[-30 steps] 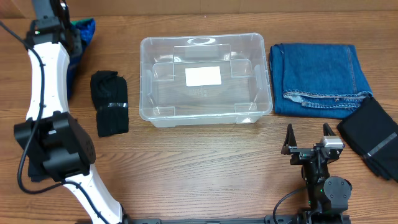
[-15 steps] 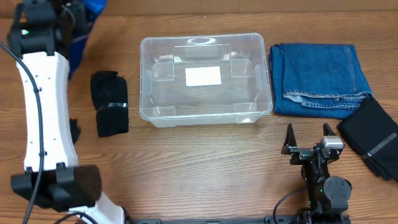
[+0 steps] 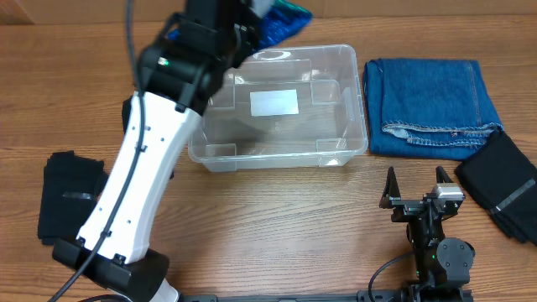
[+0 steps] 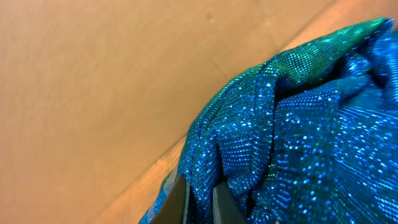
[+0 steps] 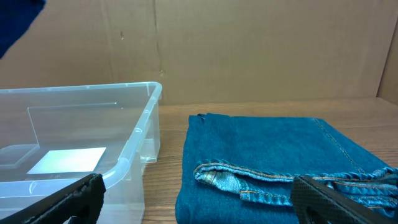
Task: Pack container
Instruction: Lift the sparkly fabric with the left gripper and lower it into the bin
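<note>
The container (image 3: 277,105) stands upright on the desk (image 3: 277,235), centred and toward the far edge, its white label (image 3: 273,102) showing through the base. The left pincer (image 4: 200,198) is pressed together on a fold of glittery blue-green cloth (image 3: 284,23), which shows at the container's far rim, left of middle. The right pincer (image 3: 415,184) is spread, holding nothing, at the near right of the desk. The folded jeans (image 3: 428,105) lie just right of the container. One black folded garment (image 3: 503,184) lies at the right edge and another black garment (image 3: 71,197) at the near left.
</note>
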Tool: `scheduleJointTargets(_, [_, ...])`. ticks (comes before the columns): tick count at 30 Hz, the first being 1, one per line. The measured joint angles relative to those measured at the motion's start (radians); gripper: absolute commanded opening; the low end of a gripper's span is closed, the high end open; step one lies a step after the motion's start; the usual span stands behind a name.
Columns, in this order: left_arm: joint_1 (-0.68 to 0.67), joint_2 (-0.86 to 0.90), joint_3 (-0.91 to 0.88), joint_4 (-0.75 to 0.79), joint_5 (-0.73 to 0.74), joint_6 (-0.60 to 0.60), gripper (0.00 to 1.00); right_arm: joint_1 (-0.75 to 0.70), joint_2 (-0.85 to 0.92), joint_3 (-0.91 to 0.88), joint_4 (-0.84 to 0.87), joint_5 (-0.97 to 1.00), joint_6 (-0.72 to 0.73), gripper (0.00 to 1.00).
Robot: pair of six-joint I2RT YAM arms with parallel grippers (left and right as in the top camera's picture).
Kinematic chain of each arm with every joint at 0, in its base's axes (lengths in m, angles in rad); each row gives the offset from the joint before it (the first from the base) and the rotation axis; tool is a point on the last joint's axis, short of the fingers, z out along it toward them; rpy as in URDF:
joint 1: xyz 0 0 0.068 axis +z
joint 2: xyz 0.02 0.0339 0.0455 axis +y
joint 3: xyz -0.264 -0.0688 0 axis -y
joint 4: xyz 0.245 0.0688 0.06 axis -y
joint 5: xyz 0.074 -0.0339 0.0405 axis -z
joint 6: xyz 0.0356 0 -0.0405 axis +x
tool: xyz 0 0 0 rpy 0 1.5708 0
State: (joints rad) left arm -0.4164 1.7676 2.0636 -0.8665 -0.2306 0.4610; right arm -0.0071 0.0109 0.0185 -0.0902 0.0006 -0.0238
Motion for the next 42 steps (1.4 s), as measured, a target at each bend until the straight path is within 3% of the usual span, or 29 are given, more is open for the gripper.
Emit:
scheduleJointTargets(7, [-0.088, 0.036, 0.009, -0.045, -0.117, 0.196, 0.04, 0.000, 0.000, 0.000, 0.000, 0.000, 0.001, 1.00])
scheduleJointTargets(18, [-0.095, 0.236, 0.010, -0.056, -0.193, 0.380, 0.04, 0.000, 0.000, 0.000, 0.000, 0.000, 0.000, 1.00])
scheduleJointTargets(30, [-0.095, 0.412, 0.010, 0.055, -0.201, 0.467, 0.05, 0.000, 0.000, 0.000, 0.000, 0.000, 0.001, 1.00])
scheduleJointTargets(32, [-0.095, 0.428, 0.010, 0.070, -0.201, 0.467, 0.30, 0.000, 0.000, 0.000, 0.000, 0.000, 0.000, 1.00])
scheduleJointTargets(34, [-0.098, 0.434, 0.010, 0.072, -0.202, 0.473, 0.45, 0.000, 0.000, 0.000, 0.000, 0.000, 0.001, 1.00])
scheduleJointTargets(38, [-0.127, 0.434, 0.011, 0.077, -0.227, 0.459, 0.56, 0.000, 0.000, 0.000, 0.000, 0.000, 0.001, 1.00])
scheduleJointTargets(42, [-0.185, 0.434, 0.012, 0.044, -0.284, 0.404, 0.56, 0.000, 0.000, 0.000, 0.000, 0.000, 0.001, 1.00])
